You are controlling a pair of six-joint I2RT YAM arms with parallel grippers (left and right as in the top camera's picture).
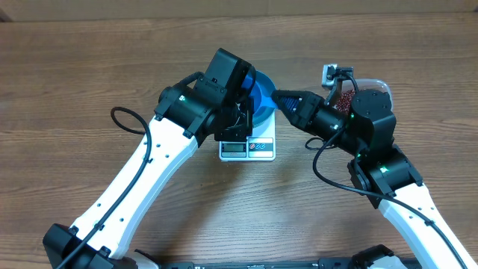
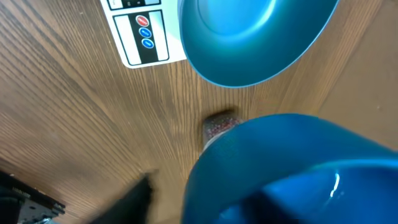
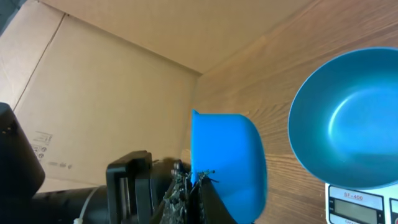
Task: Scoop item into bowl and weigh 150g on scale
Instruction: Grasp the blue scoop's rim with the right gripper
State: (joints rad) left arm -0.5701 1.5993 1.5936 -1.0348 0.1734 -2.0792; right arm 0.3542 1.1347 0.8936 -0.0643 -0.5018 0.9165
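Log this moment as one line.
bowl: empty, on scale | right gripper: shut on scoop, beside bowl | beans: in tub

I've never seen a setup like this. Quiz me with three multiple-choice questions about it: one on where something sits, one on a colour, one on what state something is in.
1. Where does the teal bowl sit?
A. on the white scale
B. inside the clear tub
C. on the bare table

2. What colour is the scoop held by the right gripper?
A. red
B. white
C. bright blue

3. How does the bowl's inside look?
A. heaped full
B. bare
C. half full

Answers:
1 A: the scale's display pokes out just below the bowl's rim.
2 C: the right wrist view shows its bright blue cup up close.
3 B: that same view shows only smooth blue inside, as far as the bowl is in frame.
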